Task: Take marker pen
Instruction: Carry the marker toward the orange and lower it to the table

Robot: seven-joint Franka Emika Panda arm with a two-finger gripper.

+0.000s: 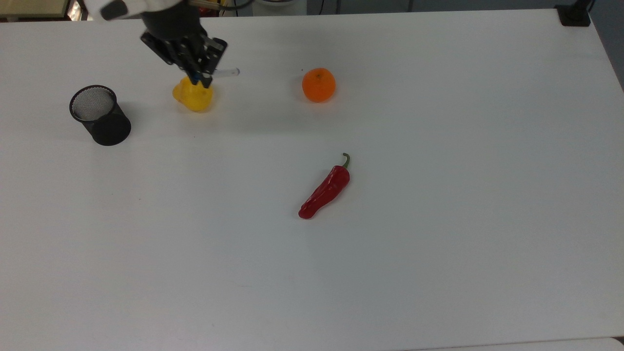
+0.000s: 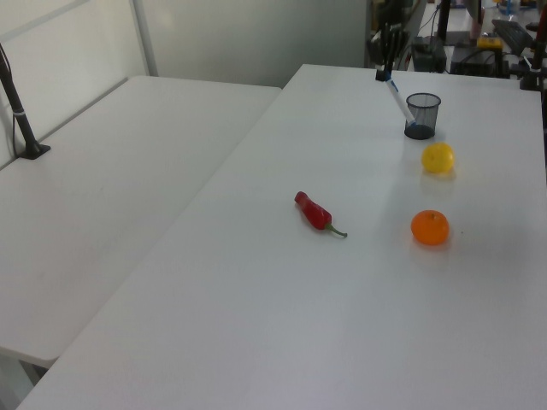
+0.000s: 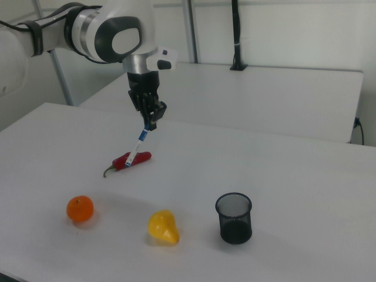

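White table [image 1: 438,243]; mesh cup [image 1: 100,115] apparently empty; fingers [image 3: 151,121] clamp marker pen [image 3: 136,147] aloft.

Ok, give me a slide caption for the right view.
Gripper holds marker pen aloft above the white table, clear of the mesh cup.
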